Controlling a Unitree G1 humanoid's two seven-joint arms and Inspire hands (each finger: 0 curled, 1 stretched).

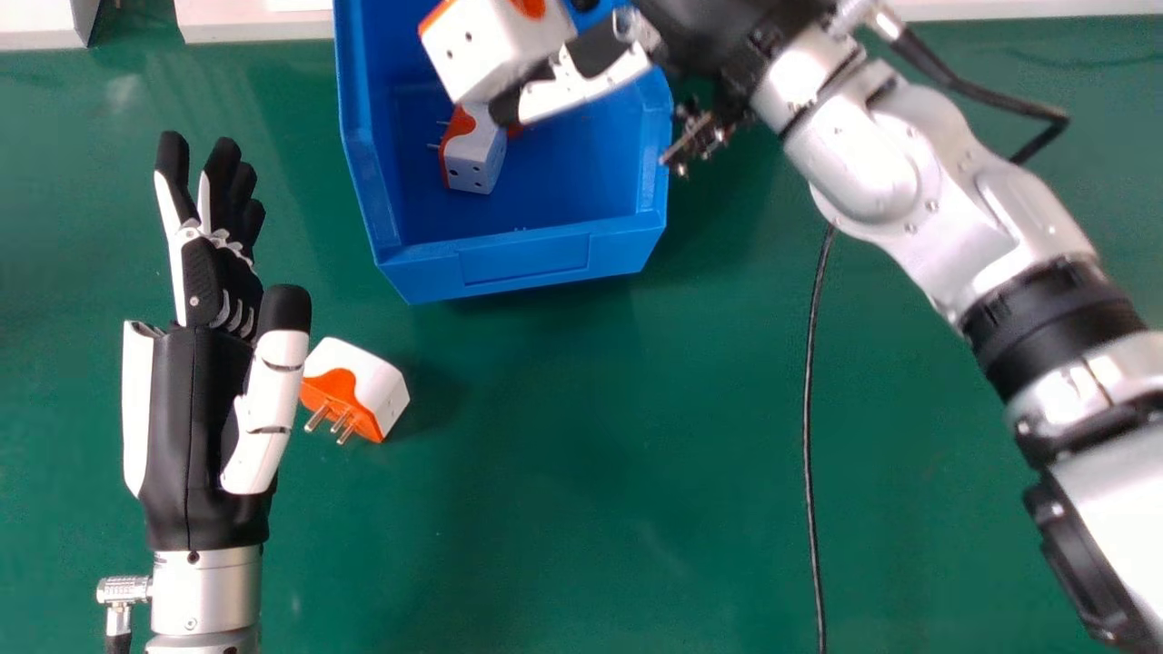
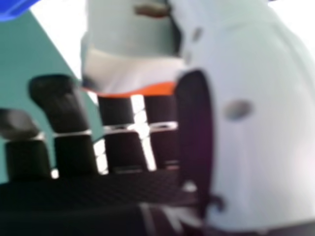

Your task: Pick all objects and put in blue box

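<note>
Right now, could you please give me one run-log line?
right robot hand holding orange-white plug over blue box | second plug inside | third plug on table | left robot hand open

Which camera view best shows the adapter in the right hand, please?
The head view, where the adapter shows its holed face over the blue box. The right hand view shows it partly behind the thumb.

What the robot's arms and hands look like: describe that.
The left hand is black and white, with a black-tipped white thumb. Its silver, cylindrical forearm has a ribbed metal connector and black cable. The right hand is also black and white. The right arm has rounded silver sections, dark bands and a black cable near the wrist.
</note>
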